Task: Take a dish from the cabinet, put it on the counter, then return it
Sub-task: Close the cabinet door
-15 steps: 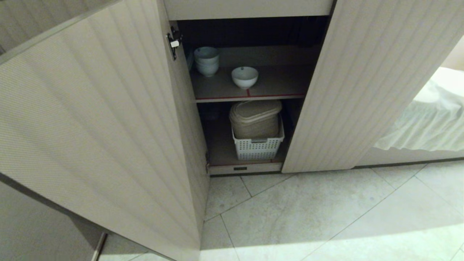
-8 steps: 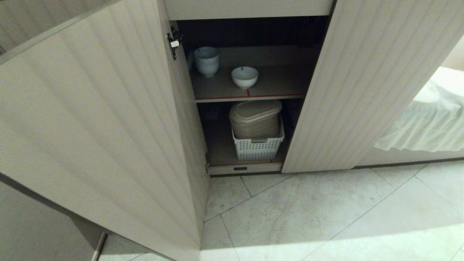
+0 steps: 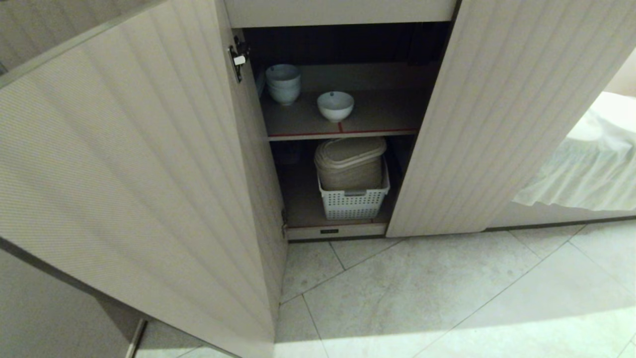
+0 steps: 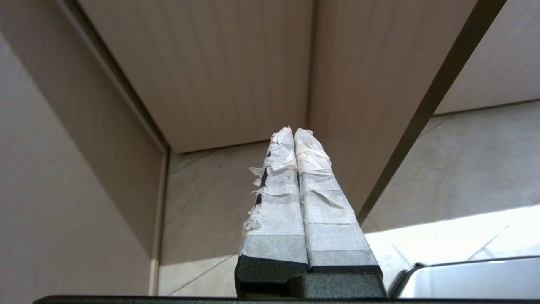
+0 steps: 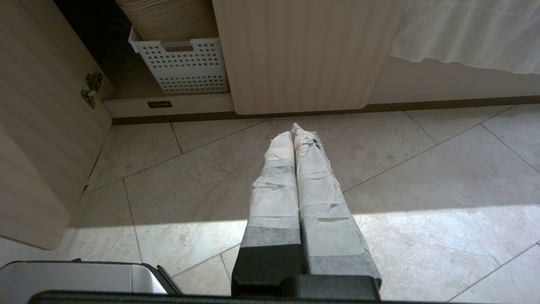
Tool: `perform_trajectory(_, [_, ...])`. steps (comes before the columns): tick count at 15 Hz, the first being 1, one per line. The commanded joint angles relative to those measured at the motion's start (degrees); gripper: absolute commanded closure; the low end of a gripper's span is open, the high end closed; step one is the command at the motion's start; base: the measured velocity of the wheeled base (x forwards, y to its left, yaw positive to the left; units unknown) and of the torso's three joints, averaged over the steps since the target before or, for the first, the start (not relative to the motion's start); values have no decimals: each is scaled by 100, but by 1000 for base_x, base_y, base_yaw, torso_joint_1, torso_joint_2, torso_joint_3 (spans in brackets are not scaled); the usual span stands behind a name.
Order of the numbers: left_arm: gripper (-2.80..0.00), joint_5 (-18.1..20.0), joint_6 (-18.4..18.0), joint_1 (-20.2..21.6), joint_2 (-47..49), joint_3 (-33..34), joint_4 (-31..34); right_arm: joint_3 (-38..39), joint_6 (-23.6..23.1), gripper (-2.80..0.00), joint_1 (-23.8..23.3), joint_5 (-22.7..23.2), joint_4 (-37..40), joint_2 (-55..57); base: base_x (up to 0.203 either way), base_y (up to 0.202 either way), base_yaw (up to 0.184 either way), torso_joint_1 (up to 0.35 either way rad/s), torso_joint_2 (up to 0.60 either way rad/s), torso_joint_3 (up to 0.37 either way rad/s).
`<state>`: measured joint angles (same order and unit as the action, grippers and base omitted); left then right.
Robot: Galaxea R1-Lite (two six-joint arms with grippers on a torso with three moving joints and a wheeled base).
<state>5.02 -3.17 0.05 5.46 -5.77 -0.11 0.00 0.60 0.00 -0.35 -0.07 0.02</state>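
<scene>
The cabinet stands with its left fluted beige door swung open. On its upper red-edged shelf sits the dish, a small white bowl, upright and alone near the middle. Neither arm shows in the head view. My left gripper is shut and empty, low behind the open left door. My right gripper is shut and empty too, pointing at the floor tiles in front of the cabinet. The counter is out of view.
Stacked greyish bowls sit at the shelf's back left. Below, a white slotted basket holds a beige stack. The right door flanks the opening. White cloth hangs at the right. Tiled floor lies in front.
</scene>
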Motion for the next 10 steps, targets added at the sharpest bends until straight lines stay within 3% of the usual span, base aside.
perform_trajectory(1, [0, 107, 45, -63, 588, -300, -40, 0, 2, 0, 0, 0, -1, -2, 0, 0, 0, 0, 0, 0])
perform_trajectory(10, [0, 246, 150, -125, 977, -202, -86, 0, 2, 0, 9, 0, -1, -2, 0, 0, 0, 0, 0, 0])
